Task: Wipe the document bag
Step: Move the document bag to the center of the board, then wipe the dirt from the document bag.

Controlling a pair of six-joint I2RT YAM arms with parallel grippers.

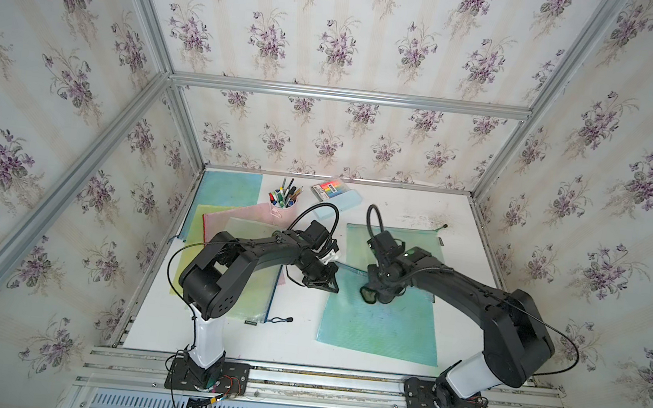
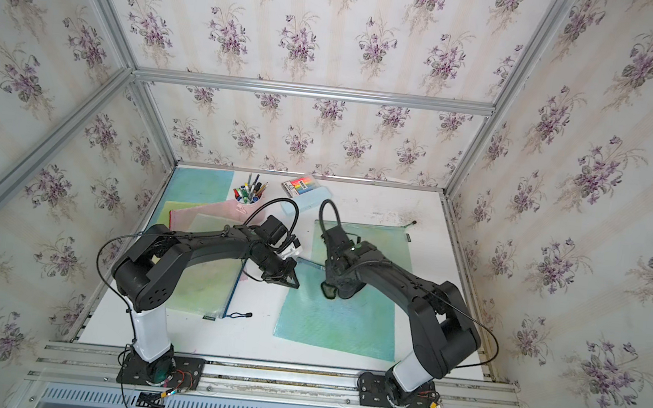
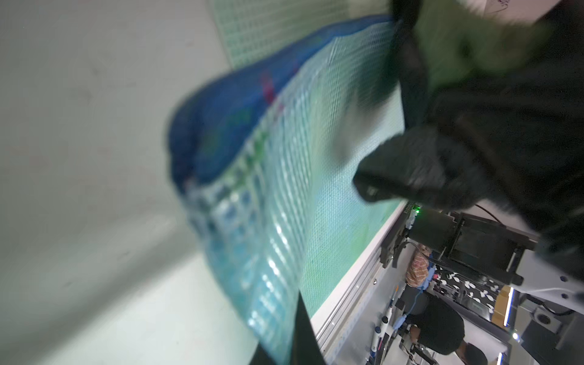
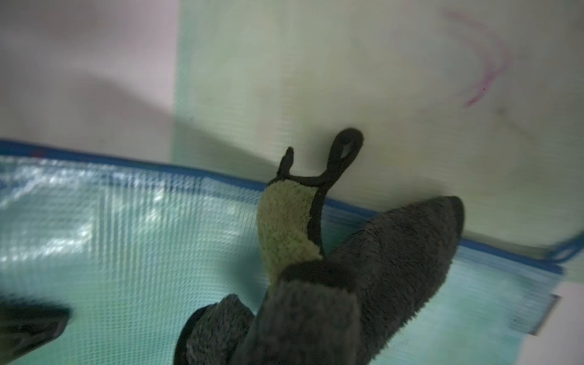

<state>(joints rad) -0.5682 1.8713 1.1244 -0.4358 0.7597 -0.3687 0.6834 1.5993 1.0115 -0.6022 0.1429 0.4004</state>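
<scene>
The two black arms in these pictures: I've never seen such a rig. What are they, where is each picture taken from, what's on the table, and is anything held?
They are two robot arms bolted to a rail at the table's front, each ending in a two-fingered gripper. Both top views come from one camera head overhead; the other two come from cameras on the arms' wrists. On the white table lie a turquoise document bag, a green bag behind it, a pile of coloured bags at the robot's left, a pen cup and a box of markers. The left gripper is shut on the turquoise bag's blue-edged corner, holding it raised. The right gripper is shut on a dark cloth that lies on that bag.
</scene>
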